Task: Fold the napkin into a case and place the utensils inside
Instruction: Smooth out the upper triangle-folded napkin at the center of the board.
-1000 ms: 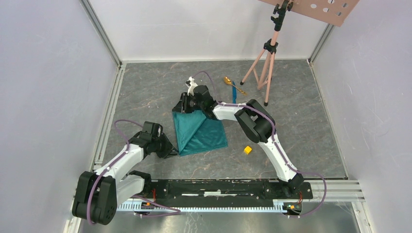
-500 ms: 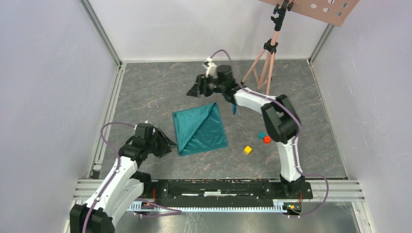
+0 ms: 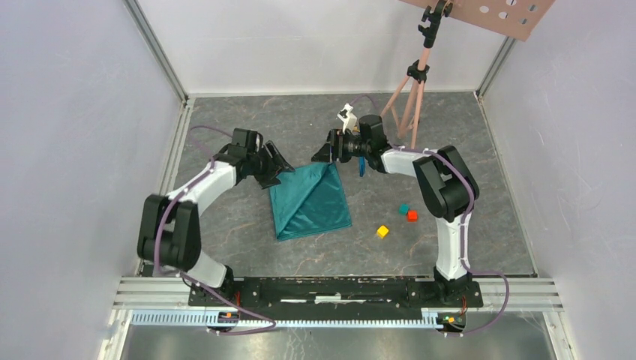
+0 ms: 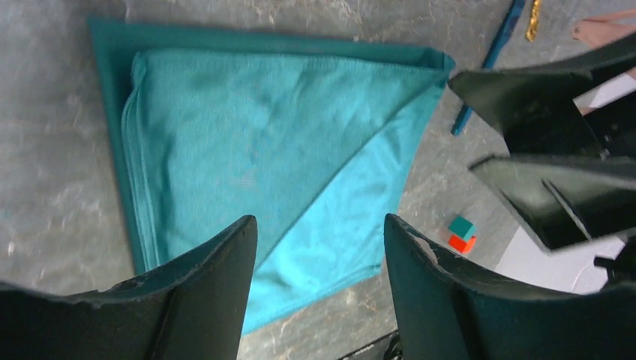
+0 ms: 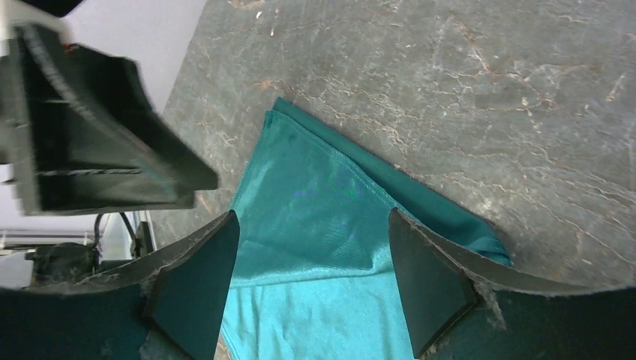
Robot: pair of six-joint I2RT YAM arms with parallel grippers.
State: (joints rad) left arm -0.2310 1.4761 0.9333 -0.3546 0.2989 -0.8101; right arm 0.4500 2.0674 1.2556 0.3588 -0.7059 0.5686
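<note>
Napkin: the teal cloth [image 3: 310, 199] lay flat on the table [image 3: 225, 142], a triangular flap folded over it and its far tip between the two grippers.
Left gripper [image 3: 279, 166]: jaws apart, nothing between them, at the napkin's far-left corner.
Right gripper [image 3: 324, 150]: jaws spread, empty, just beside the far tip.
Left wrist view: the blue knife [image 4: 487, 64] and a sliver of the gold spoon [image 4: 533, 19] lay beyond the tip.
Top view only: a yellow cube [image 3: 382, 232] sat apart from the red cube [image 3: 412, 216] and the teal cube [image 3: 403, 208].
Since a second before: the left arm had swung up from the napkin's near-left edge, and the right gripper had come off the far corner.
</note>
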